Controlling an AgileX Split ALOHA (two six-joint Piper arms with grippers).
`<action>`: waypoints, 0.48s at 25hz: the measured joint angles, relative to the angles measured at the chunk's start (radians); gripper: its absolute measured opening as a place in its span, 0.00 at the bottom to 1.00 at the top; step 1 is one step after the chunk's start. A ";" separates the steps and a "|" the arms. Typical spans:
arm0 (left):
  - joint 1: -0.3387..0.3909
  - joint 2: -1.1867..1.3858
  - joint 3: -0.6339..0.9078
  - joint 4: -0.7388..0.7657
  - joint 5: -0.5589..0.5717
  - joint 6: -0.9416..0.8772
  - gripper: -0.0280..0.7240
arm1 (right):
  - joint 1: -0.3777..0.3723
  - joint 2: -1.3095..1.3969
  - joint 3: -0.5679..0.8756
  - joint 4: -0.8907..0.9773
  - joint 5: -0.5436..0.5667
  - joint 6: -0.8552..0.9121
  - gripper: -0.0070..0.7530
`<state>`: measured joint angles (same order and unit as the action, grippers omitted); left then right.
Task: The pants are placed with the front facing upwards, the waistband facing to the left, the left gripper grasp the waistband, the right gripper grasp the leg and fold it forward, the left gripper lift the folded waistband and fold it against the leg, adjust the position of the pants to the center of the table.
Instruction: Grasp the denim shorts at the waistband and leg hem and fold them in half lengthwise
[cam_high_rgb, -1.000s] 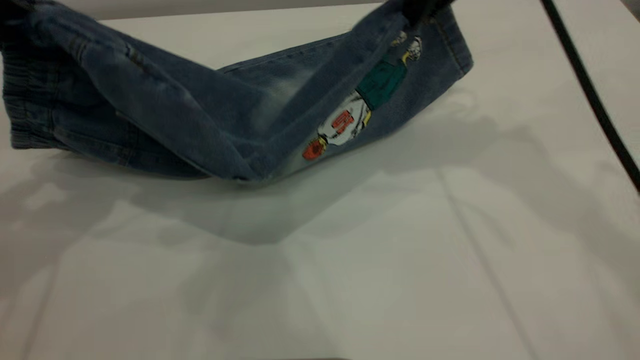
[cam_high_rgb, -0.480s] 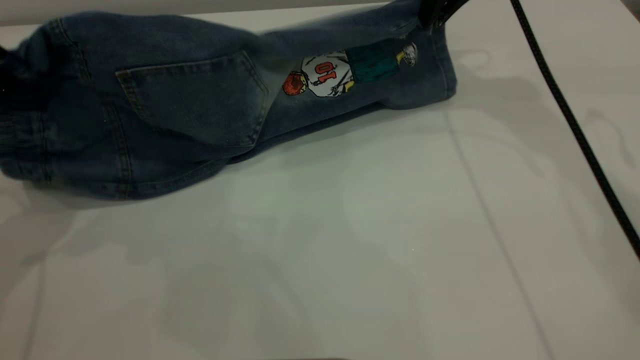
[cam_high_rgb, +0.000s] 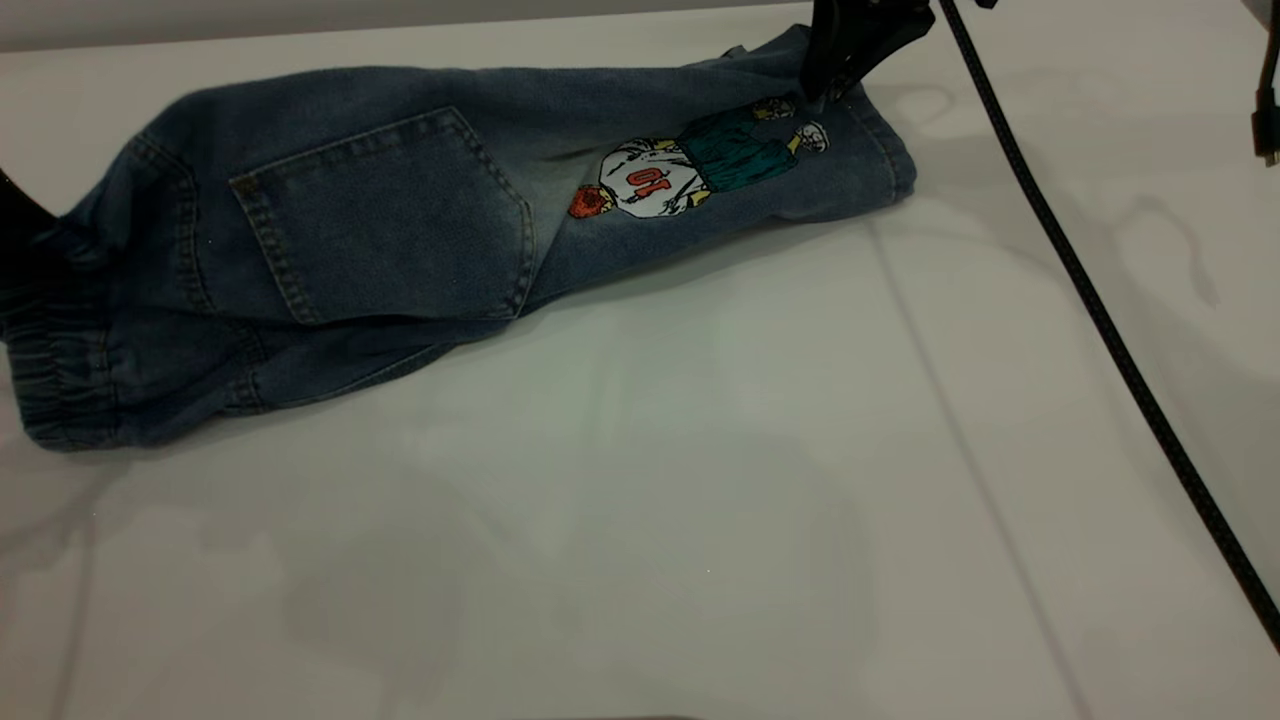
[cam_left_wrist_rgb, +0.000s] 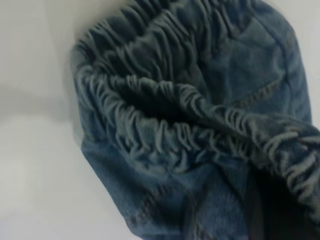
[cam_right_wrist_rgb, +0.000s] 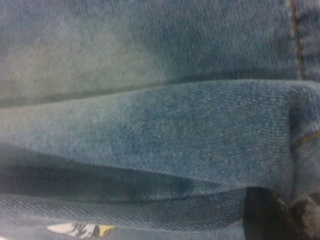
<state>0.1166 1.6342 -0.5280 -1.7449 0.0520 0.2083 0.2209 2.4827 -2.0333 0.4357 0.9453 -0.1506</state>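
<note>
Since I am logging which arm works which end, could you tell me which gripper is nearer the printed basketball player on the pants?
Right. The right gripper is at the leg's hem, beside the printed player. The left gripper is at the waistband, at the pants' opposite end.

The pants (cam_high_rgb: 400, 230) are held folded just over the table (cam_high_rgb: 700, 500); right gripper (cam_high_rgb: 835, 80) at the leg (cam_high_rgb: 760, 170).

pants (cam_high_rgb: 400, 230): lowered toward table, ends still held up | back pocket (cam_high_rgb: 385, 215) and print (cam_high_rgb: 690, 170) now up | right gripper (cam_high_rgb: 835, 75) lower, at hem
</note>
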 joint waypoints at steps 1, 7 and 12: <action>0.000 0.004 0.000 -0.001 -0.008 0.006 0.15 | 0.000 0.007 -0.005 0.002 -0.004 0.000 0.05; 0.000 0.012 -0.001 -0.003 -0.063 0.042 0.15 | 0.001 0.035 -0.015 0.055 -0.050 0.000 0.05; 0.000 0.012 -0.001 0.001 -0.100 0.047 0.15 | 0.004 0.040 -0.015 0.087 -0.090 0.000 0.11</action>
<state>0.1166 1.6465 -0.5290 -1.7436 -0.0481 0.2551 0.2245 2.5223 -2.0482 0.5231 0.8550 -0.1506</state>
